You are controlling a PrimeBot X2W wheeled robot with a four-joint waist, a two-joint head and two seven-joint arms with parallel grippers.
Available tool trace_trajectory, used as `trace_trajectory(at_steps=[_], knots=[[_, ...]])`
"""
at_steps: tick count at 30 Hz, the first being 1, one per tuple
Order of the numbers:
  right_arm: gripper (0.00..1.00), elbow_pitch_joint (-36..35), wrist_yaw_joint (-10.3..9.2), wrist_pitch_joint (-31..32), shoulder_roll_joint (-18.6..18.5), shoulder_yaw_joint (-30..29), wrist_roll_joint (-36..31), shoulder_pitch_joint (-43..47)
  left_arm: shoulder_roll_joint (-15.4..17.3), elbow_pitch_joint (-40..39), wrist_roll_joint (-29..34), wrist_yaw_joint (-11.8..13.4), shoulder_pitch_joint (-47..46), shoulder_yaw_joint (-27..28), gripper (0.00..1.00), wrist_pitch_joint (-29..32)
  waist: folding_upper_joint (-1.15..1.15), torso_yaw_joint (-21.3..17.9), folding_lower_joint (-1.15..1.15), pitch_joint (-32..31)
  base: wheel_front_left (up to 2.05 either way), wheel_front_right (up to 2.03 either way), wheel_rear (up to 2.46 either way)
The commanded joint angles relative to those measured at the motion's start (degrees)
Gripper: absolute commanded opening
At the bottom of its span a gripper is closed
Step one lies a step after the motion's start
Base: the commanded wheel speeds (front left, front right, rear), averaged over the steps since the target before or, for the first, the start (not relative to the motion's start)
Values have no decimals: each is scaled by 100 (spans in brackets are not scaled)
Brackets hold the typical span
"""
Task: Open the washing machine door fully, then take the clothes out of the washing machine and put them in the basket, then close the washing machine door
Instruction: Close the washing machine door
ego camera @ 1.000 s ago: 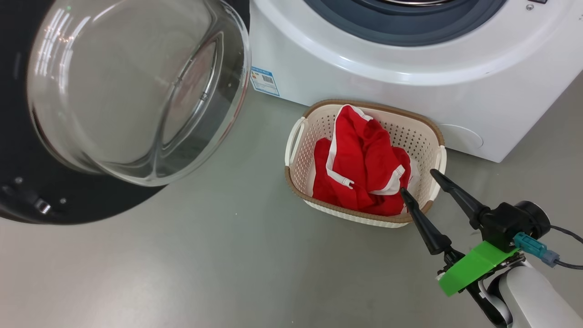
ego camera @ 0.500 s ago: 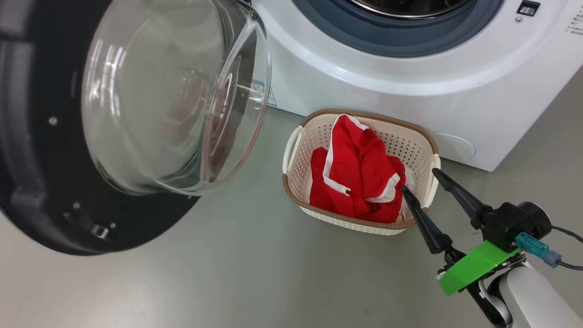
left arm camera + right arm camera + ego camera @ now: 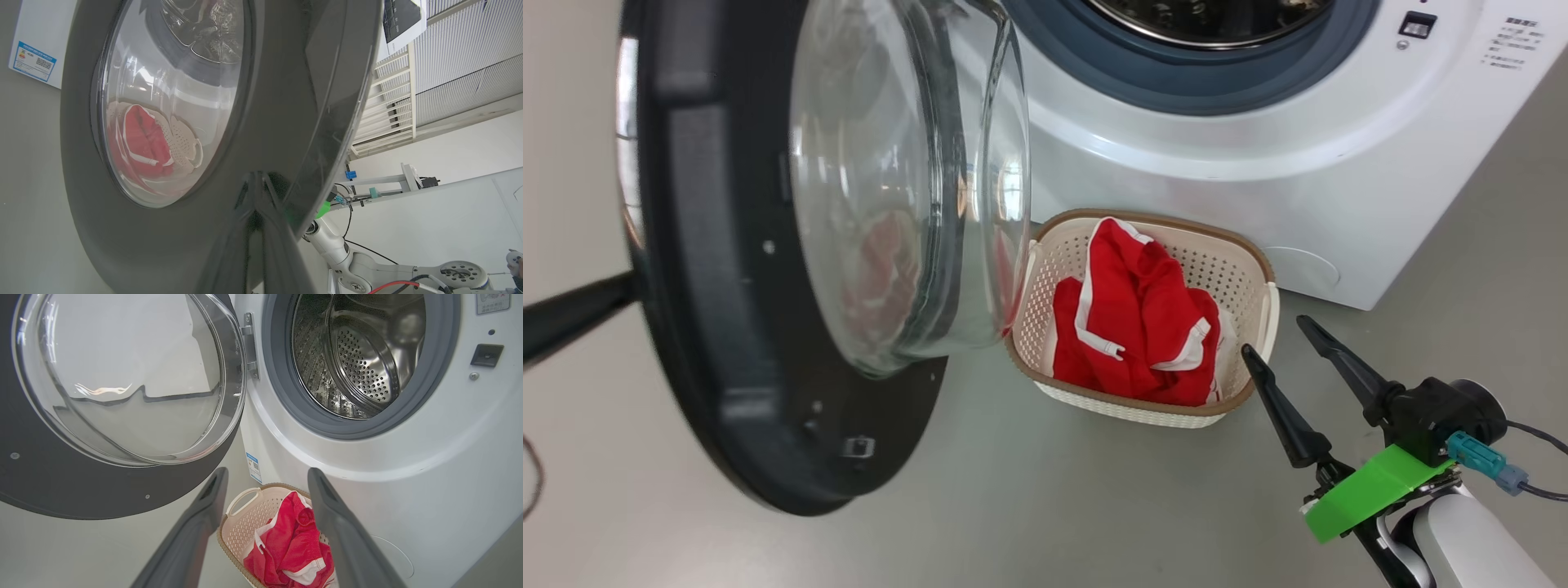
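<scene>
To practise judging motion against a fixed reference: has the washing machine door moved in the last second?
Yes. The washing machine door has swung towards the washing machine, its glass now overlapping the left rim of the basket.

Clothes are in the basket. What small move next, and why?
Probably push the door toward the washer with the shut left gripper: its tips rest on the door's outer face, the drum looks empty, the door stands open.
</scene>
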Motion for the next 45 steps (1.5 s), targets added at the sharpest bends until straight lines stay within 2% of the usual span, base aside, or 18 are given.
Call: trace_trajectory(at_steps=[1, 14, 23, 32, 45], knots=[[100, -156, 9, -28, 25, 64, 40, 100, 183, -263, 4, -20, -86, 185, 0, 97, 0, -62, 0, -20, 0, 0, 0], [100, -269, 9, -28, 254, -112, -48, 95, -1042, -1005, 324, -20, -592, -150, 0, 166, 0, -738, 0, 110, 0, 0, 0], [100, -377, 9, -28, 478, -265, -147, -38, -1606, -1002, 681, -20, -1124, -421, 0, -49, 0, -1357, 0, 383, 0, 0, 0], [100, -512, 9, -28, 725, -413, -253, -190, -1725, -617, 1003, -20, -1773, -486, 0, -354, 0, -2048, 0, 718, 0, 0, 0], [100, -610, 9, -28, 1016, -496, -318, -340, -1526, -64, 1337, -20, -2493, -489, 0, -861, 0, -2726, 0, 1047, 0, 0, 0]])
